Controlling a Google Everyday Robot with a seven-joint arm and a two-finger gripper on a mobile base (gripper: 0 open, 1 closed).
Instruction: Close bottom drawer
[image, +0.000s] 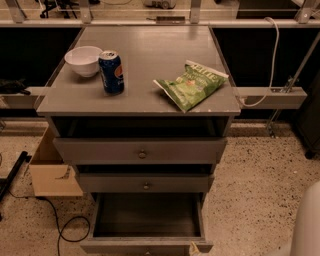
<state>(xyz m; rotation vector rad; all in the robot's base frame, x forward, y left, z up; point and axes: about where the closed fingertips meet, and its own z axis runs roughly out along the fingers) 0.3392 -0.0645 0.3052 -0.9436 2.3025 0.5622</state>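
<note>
View count: one.
Position: camera view raised, in front of grey three-drawer metal cabinet (142, 150), facing its drawer fronts.
Direction: forward and steeply down. Flat grey cabinet top (150, 55) seen from above, in upper half of frame.
Range: close to middling. Open bottom drawer (147, 215), deep dark-grey box, farthest from lens, front cut by lower edge.
Margins: speckled pale floor (260, 185) either side; pale rounded robot part (306, 225) in lower right corner.
Gripper: mostly outside frame, tip showing at lower edge.

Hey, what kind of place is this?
Probably a lab or workshop: a grey drawer cabinet on speckled floor, a loose cable, a cardboard box. The gripper is mostly out of view.
</note>
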